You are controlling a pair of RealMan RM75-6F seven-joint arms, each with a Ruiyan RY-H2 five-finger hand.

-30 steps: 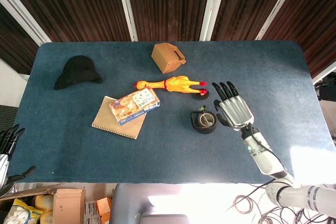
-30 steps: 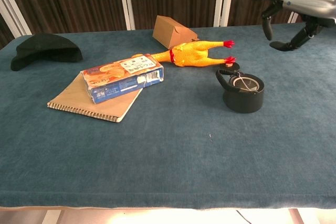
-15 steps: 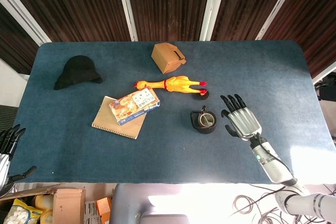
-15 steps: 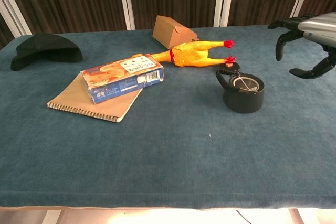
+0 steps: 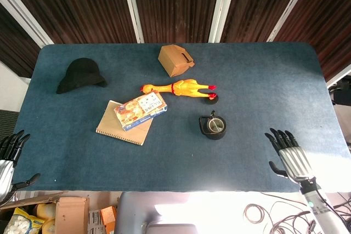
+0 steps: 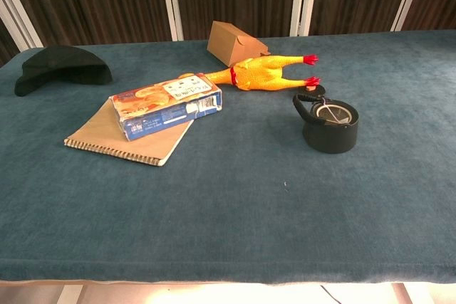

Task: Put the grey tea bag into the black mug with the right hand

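The black mug (image 5: 214, 126) (image 6: 330, 127) stands upright right of the table's middle, its handle toward the rubber chicken. The grey tea bag (image 6: 332, 112) lies inside it, a thin string over the rim. My right hand (image 5: 288, 156) is near the table's front right edge, well right of the mug, fingers spread and holding nothing; the chest view does not show it. My left hand (image 5: 7, 157) hangs beyond the table's front left corner, fingers apart, nothing in it.
A yellow rubber chicken (image 5: 179, 87) lies behind the mug, with a small dark round thing (image 5: 211, 100) at its feet. A snack box (image 5: 140, 110) rests on a brown notebook (image 5: 125, 124). Farther back are a cardboard box (image 5: 175, 59) and a black hat (image 5: 80, 75).
My right hand has pulled back from beside the mug toward the front right edge and has left the chest view. The mug and tea bag have not moved.
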